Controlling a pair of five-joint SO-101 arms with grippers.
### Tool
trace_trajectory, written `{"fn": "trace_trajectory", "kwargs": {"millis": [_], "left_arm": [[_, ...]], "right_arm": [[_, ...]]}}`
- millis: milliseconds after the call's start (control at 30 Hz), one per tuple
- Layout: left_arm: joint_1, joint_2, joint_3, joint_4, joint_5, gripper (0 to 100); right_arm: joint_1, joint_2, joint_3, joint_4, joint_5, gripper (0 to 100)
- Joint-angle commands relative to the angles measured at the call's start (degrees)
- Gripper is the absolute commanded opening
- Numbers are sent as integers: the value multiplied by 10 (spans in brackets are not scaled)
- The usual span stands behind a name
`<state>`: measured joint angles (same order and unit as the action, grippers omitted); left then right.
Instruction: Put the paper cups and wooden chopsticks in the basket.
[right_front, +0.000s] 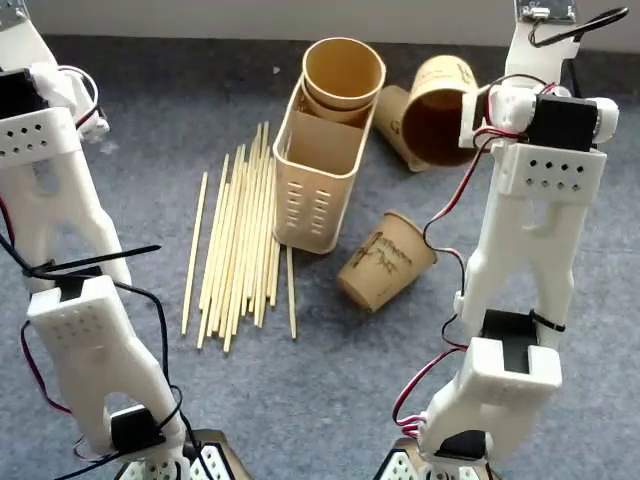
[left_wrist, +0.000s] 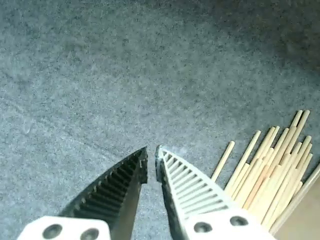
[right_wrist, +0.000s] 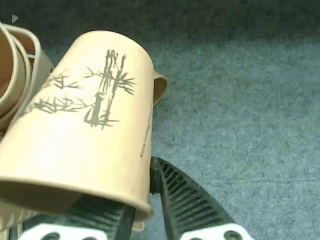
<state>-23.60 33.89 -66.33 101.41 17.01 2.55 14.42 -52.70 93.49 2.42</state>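
Note:
The tan slotted basket (right_front: 315, 195) stands mid-table with nested paper cups (right_front: 343, 70) in its far compartment. Several wooden chopsticks (right_front: 240, 235) lie in a loose bundle just left of it, their ends (left_wrist: 270, 170) beside my left gripper (left_wrist: 151, 155), which is shut and empty over bare carpet. My right gripper (right_wrist: 145, 190) is shut on the rim of a bamboo-printed paper cup (right_wrist: 95, 115), held tilted right of the basket (right_front: 440, 110). Another cup (right_front: 393, 118) lies behind it. One more cup (right_front: 385, 262) lies on its side near the basket's front right corner.
The table is covered in grey carpet (right_front: 330, 400), open in front of the basket and chopsticks. Both white arms (right_front: 530, 260) flank the work area, with red and black wires along them. A pale wall edge runs along the back.

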Motion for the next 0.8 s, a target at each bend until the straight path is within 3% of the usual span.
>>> {"fn": "trace_trajectory", "kwargs": {"millis": [0,100,300,433,600,767], "left_arm": [[-5,-3,-1,4,-3,56],[-4,-1,0,4,18,56],[1,-1,22,3,59,56],[-4,-1,29,3,58,56],[-7,-2,30,-16,58,56],[10,-2,27,-17,58,56]], "right_arm": [[49,-13,-23,-127,-15,6],[44,-15,-23,-160,-16,6],[-106,-20,-30,-87,-16,6],[-166,-40,-79,-7,-16,6],[-196,-65,-114,61,-16,6],[-186,-42,-39,72,-17,5]]}}
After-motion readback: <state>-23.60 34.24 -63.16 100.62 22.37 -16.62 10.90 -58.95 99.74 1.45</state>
